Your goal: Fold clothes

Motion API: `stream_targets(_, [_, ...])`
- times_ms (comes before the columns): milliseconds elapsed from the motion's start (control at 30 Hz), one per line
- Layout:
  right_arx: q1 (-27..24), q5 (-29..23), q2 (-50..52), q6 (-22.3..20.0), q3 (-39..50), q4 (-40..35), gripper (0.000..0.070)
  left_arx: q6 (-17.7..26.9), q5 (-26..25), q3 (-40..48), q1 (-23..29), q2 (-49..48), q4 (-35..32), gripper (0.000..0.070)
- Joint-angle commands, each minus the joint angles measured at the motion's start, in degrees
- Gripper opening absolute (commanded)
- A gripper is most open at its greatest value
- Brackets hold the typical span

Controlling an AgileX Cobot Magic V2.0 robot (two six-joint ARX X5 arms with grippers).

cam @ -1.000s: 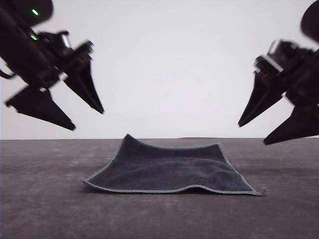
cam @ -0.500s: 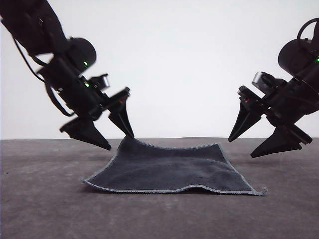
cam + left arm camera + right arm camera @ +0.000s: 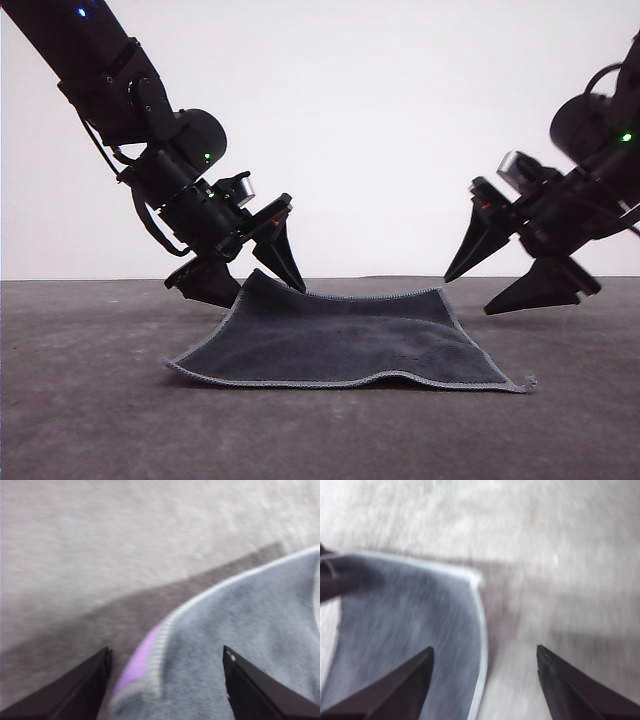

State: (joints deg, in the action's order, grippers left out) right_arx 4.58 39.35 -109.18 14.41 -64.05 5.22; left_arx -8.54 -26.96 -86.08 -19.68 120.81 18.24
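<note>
1. While the cloth (image 3: 345, 335) lies spread on the dark table (image 3: 90, 420) with its charcoal face up, the front view shows the left gripper (image 3: 262, 285) with jaws spread, straddling the raised far corner on its side; that corner stands between the two fingertips, and contact cannot be confirmed. The right gripper (image 3: 478, 292), jaws likewise spread, hangs just beside the opposite far corner and apart from it, holding nothing.

2. Left wrist view: the cloth (image 3: 240, 645) corner sits between the open jaws, nearer one finger, its light edging curled and a strip of purple underside showing. Judgement: the closure should take both the edging and the fabric behind it, not the curled lip alone, or the corner may slip out.

3. Right wrist view (blurred): the cloth (image 3: 415, 625) corner lies ahead of the fingers and nearer one of them, not yet between them. Judgement: this arm needs to advance until the corner is centred between the jaws. Both should then close at matching depth and lift together, so the folded edge lands square.
</note>
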Motion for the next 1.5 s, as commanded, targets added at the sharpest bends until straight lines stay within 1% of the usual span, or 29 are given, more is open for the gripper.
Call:
stream_targets(0, [0.2, 0.9, -2.6, 0.0, -2.2, -0.5, 0.0412, 0.6, -0.1, -1.4, 0.0, 1.2, 0.3, 0.0433])
stream_targets(200, [0.5, 6.1, -7.1, 0.6, -7.1, -0.6, 0.0412, 0.5, -0.1, -1.4, 0.0, 1.2, 0.2, 0.0433])
stream_targets(300, [1.4, 6.4, -8.5, 0.6, -9.0, -0.6, 0.041, 0.5, -0.1, -1.4, 0.0, 1.2, 0.1, 0.0433])
stream_targets(367, [2.1, 6.3, -9.2, 0.6, -9.7, -0.9, 0.0371, 0.5, -0.1, -1.4, 0.0, 1.2, 0.1, 0.0433])
stream_targets(500, [3.6, 5.1, -9.6, 0.6, -10.0, -2.3, 0.0234, 0.5, -0.1, -1.4, 0.1, 1.2, -0.2, 0.0425])
stream_targets(533, [3.9, 4.4, -9.5, 0.6, -10.0, -2.3, 0.0197, 0.4, -0.1, -1.4, 0.2, 1.2, -0.2, 0.0405])
stream_targets(567, [4.1, 3.8, -9.5, 0.6, -10.0, -2.3, 0.0159, 0.3, -0.1, -1.4, 0.2, 1.2, -0.3, 0.0364])
stream_targets(633, [4.3, 2.4, -9.6, 0.6, -10.0, -2.1, 0.009, 0.3, -0.1, -1.4, 0.3, 1.2, -0.2, 0.0198])
stream_targets(700, [4.3, 1.5, -9.5, 0.6, -10.0, -2.0, 0.0039, 0.3, -0.1, -1.4, 0.5, 1.2, -0.3, 0.0029])
stream_targets(733, [4.3, 1.1, -9.5, 0.6, -10.0, -1.9, 0.0028, 0.3, 0.1, -1.4, 0.6, 1.2, -0.3, 0.001])
stream_targets(833, [4.2, 0.7, -9.5, 0.6, -10.0, -1.8, 0.0004, 0.3, 1.0, -1.4, 0.8, 1.2, -0.4, 0.0002])
stream_targets(1200, [4.2, 1.2, -8.0, 0.0, -10.0, -0.4, 0.0005, 0.4, 1.1, -2.8, 1.7, 0.2, 0.7, 0.0002])
stream_targets(1400, [4.2, 1.4, -5.3, -0.5, -10.0, 2.4, 0.0004, 2.0, 0.9, -2.9, 1.8, -1.7, 3.6, 0.0002])
stream_targets(1467, [4.2, 1.4, -4.5, -1.4, -10.0, 3.6, 0.0004, 2.2, 1.0, -2.9, 1.8, -2.4, 4.7, 0.0002])
